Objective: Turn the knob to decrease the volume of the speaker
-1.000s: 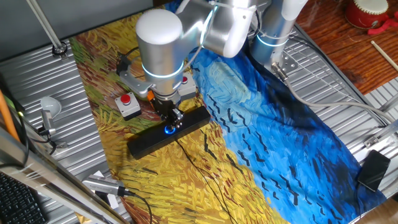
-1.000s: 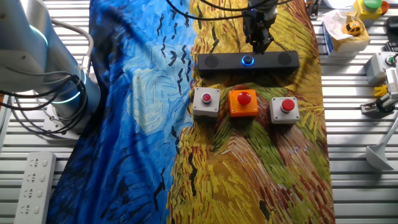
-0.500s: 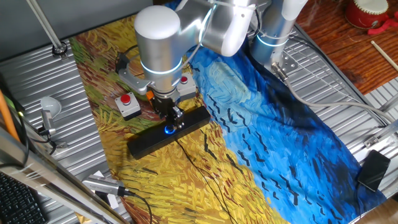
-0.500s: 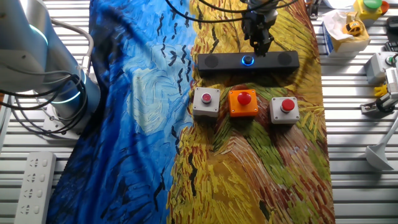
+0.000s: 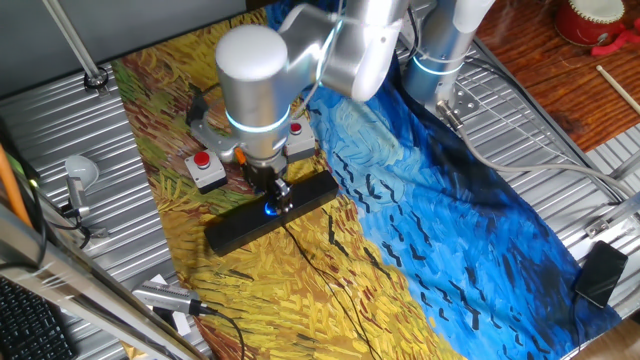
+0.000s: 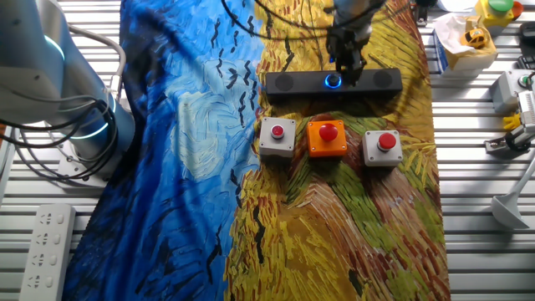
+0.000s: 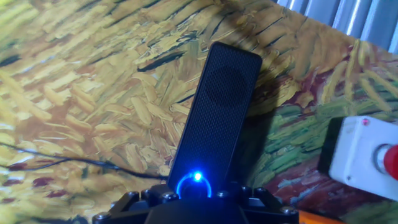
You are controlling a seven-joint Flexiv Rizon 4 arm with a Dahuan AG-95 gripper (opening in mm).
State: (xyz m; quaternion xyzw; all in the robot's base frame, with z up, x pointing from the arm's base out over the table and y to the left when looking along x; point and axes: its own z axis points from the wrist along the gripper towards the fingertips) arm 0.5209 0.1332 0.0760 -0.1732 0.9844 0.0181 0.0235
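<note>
My feeds: two high fixed cams on opposite bench (image 5: 90,120) sides | hand cam close, looking down | all share speaker (image 6: 332,82).

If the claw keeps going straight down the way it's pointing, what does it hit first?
Most likely the knob, the blue-lit dial at the middle of the speaker. The claw points down almost directly over it. Whether it already touches is unclear.

A robotics lab: ribbed metal bench (image 5: 560,140) under a painted cloth (image 6: 201,159), the arm's base (image 6: 50,92) at left, a power strip (image 6: 38,251) lower left.
</note>
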